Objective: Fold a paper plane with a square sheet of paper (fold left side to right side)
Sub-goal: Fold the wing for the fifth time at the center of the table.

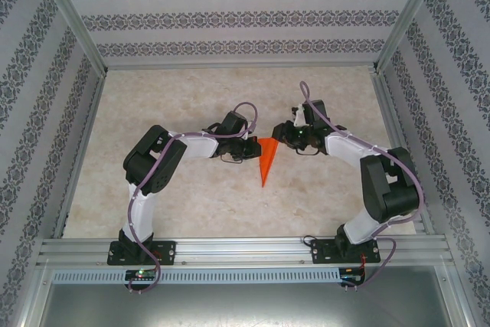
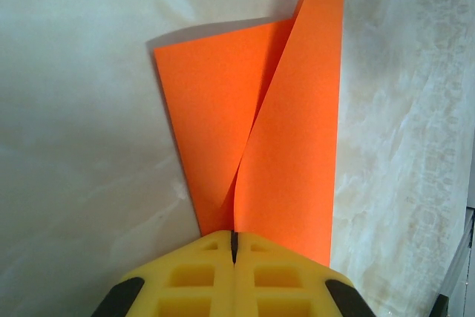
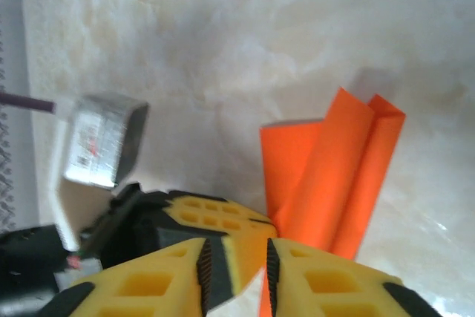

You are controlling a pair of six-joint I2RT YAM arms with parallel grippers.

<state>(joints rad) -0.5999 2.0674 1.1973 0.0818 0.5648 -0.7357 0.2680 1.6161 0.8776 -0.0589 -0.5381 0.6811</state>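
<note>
Left gripper (image 2: 234,239): clamping paper plane (image 2: 293,146)
Right gripper (image 3: 236,250): narrowly parted at its edge
Handling: likely light, floppy; pinch creases

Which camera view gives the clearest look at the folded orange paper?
The left wrist view: the paper is large and sharp there, both flaps plain. The top view shows it as a small wedge; the right wrist view shows it blurred, its lower part behind the yellow fingers.
</note>
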